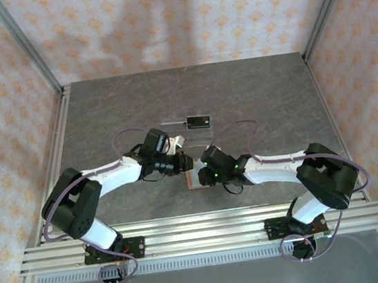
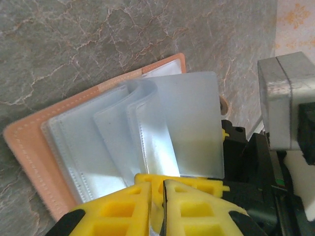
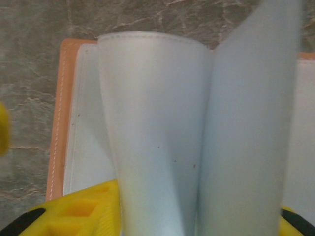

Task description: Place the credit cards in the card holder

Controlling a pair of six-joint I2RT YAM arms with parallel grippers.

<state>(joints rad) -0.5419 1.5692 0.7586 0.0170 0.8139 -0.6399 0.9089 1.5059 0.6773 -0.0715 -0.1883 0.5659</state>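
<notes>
Left gripper [image 2: 158, 183] is holding what looks like a thin dark card over the card holder [image 2: 29, 152], its yellow fingers [image 2: 125, 206] nearly together. The holder lies open on the grey table [image 1: 102, 118] between the two arms, tan inside up, with its clear sleeves fanned and curling upward.

A pale grey-blue sheet [image 2: 197, 123] stands among those sleeves – whether it is a sleeve itself or a card in a pocket I cannot tell. The right gripper [image 3: 197, 206] straddles a curled sleeve and that pale sheet, one yellow finger [image 3: 83, 211] on each side; whether it is pressing them I cannot tell.

From above, both grippers meet over the holder [image 1: 194, 180]. The black card [image 1: 199, 120] lies farther back – by a clear stand [image 1: 175, 140].
</notes>
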